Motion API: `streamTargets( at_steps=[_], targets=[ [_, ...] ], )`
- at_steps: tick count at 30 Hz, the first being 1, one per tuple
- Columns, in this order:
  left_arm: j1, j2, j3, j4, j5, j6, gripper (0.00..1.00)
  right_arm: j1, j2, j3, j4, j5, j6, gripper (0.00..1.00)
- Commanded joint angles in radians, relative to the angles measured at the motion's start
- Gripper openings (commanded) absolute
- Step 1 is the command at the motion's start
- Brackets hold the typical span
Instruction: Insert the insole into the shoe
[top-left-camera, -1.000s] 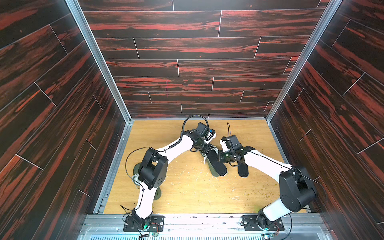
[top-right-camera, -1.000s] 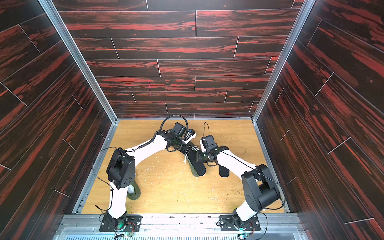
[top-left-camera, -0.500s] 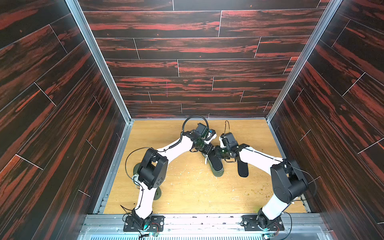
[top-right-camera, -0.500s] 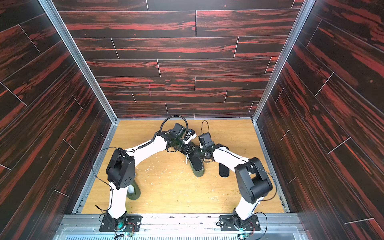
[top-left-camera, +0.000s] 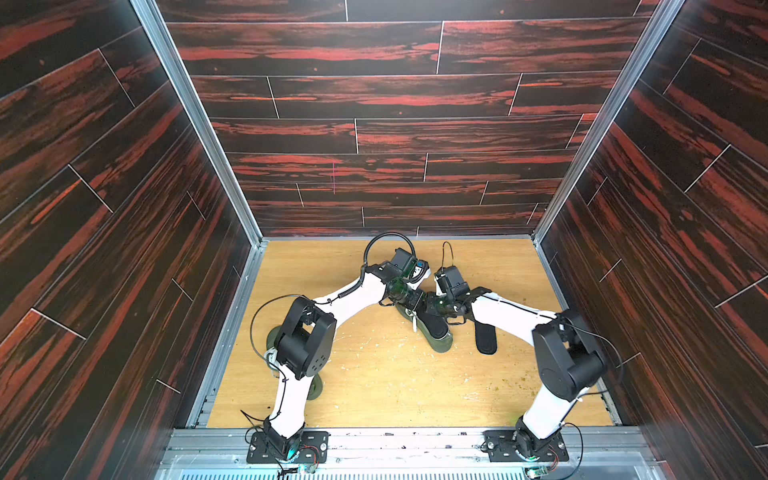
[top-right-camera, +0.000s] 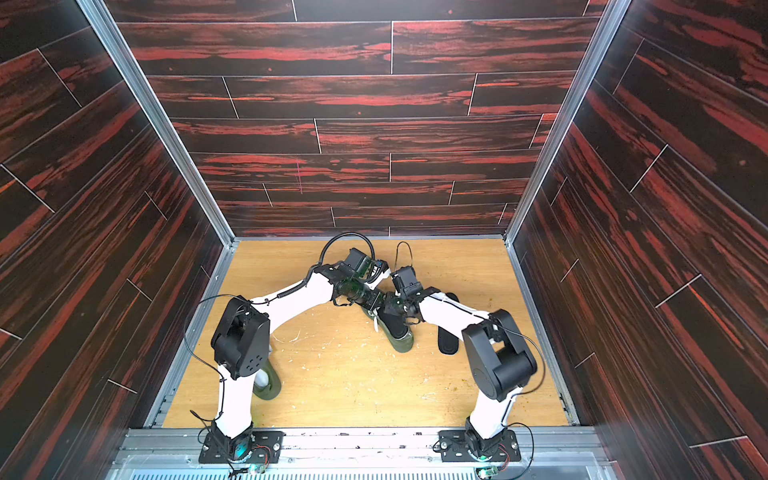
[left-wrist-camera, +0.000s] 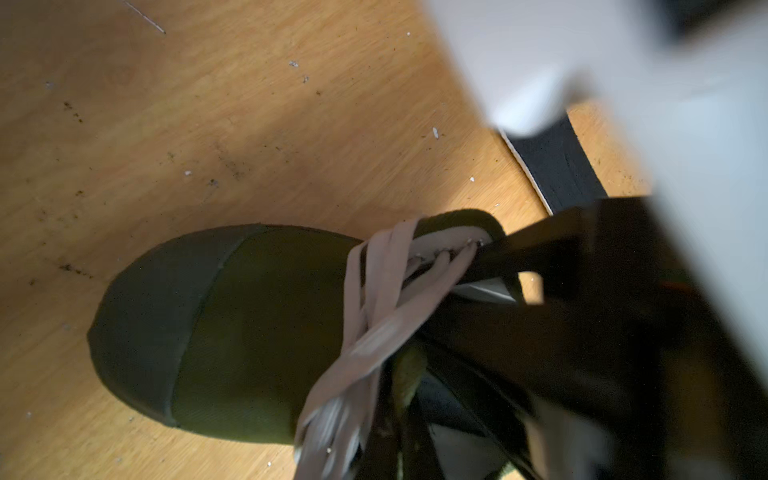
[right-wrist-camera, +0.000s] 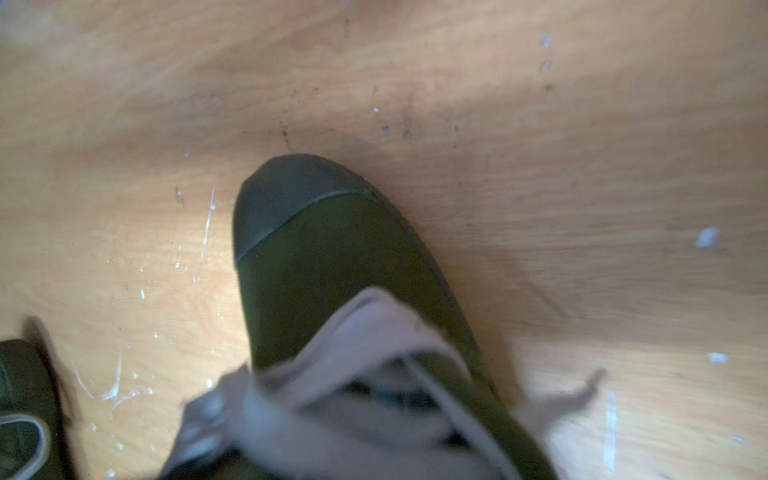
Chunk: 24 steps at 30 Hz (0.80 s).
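Left gripper of mine (top-left-camera: 417, 301) is clamped shut on the lace-side edge of the olive-green canvas shoe (left-wrist-camera: 257, 324), which sits flat on the scuffed pale wooden table (top-left-camera: 374, 386) with its toe pointing toward my bases. My right gripper (top-left-camera: 441, 306) hangs just over the same opening, close against the left. Its fingers are lost among the black hardware, so I cannot tell how wide it stands. The flat black foam insole (top-left-camera: 485, 338) lies on the table just beside the shoe, on my right arm's side, partly under that forearm and held by nothing. The dark shape over the shoe's mouth is a second black insole, which my right gripper is working in. What worries me is this: the loose beige flat laces (left-wrist-camera: 374, 316) sprawl across the opening and could catch the insole's tip. My pinch is on thin canvas and could slip, letting the shoe swing. The right forearm, passing low, could drag the insole on the table away.
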Motion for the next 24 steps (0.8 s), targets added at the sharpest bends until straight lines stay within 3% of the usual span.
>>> streamTargets(
  at_steps=[1, 8, 10, 15, 24],
  targets=[
    [-0.004, -0.071, -0.008, 0.021, -0.031, -0.024, 0.0, 0.003, -0.102, -0.017, -0.052, 0.037, -0.046, 0.36],
    [0.0, -0.067, -0.018, 0.043, -0.059, -0.051, 0.0, 0.002, -0.223, -0.091, -0.154, 0.057, -0.09, 0.42],
    [-0.001, -0.067, -0.02, 0.05, -0.056, -0.054, 0.0, 0.002, -0.234, -0.123, -0.164, 0.057, -0.091, 0.38],
    [-0.001, -0.063, -0.011, 0.053, -0.057, -0.054, 0.0, 0.006, -0.23, -0.198, -0.125, 0.004, -0.063, 0.17],
    [-0.007, -0.065, 0.006, 0.031, -0.03, -0.039, 0.0, 0.02, -0.181, -0.189, -0.059, -0.034, -0.032, 0.03]
  ],
)
